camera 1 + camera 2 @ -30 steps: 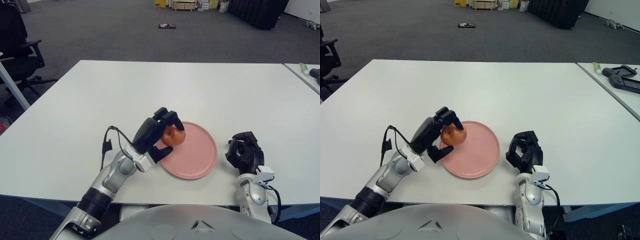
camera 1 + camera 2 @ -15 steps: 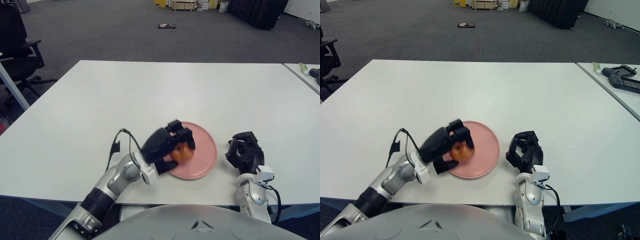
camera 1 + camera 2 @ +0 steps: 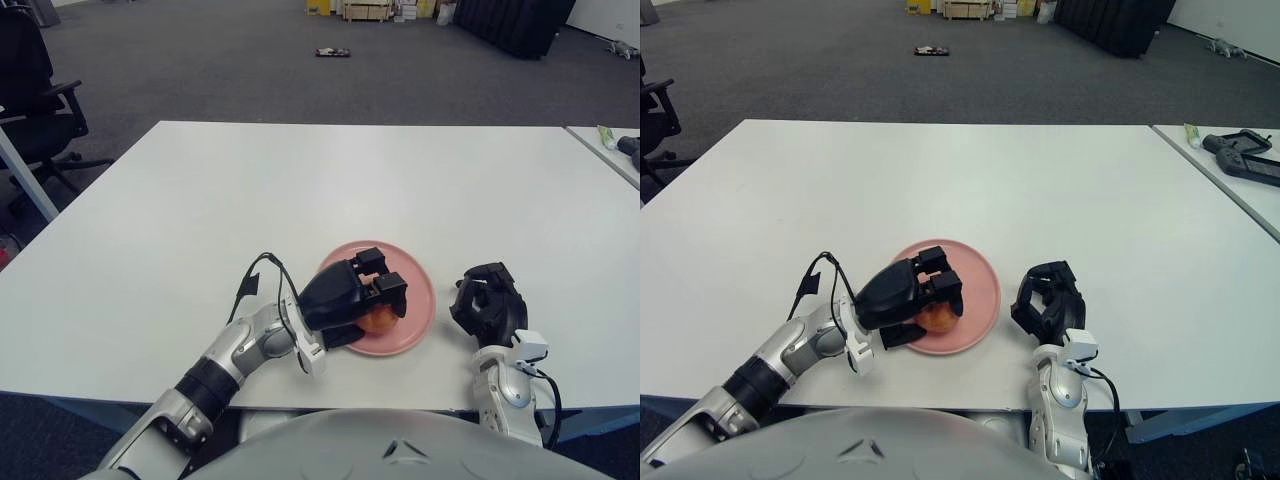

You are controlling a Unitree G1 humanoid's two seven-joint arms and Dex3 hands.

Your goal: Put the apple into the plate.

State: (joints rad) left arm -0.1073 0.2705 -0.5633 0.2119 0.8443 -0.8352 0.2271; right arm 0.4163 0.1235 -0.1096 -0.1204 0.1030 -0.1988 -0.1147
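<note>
A: so where's the apple [image 3: 379,320] at?

B: low over the near half of the pink plate [image 3: 412,275], left hand [image 3: 352,297] wrapped round it, all 3 fingers gripping. Can't tell if it's touching down. Orange-red, mostly hidden.

A: next?

B: I'd say let go, lift off. Right hand [image 3: 488,303] sits curled just beside the plate.

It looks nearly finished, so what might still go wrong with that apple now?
1. The left hand grips the apple near the front rim of the pink plate; let go there, it may roll onto the table.
2. The fingers wrap the apple closely, so pulling away could drag it along or nudge the plate.
3. The right hand sits curled just beside the plate; a shifted plate could bump it.
</note>
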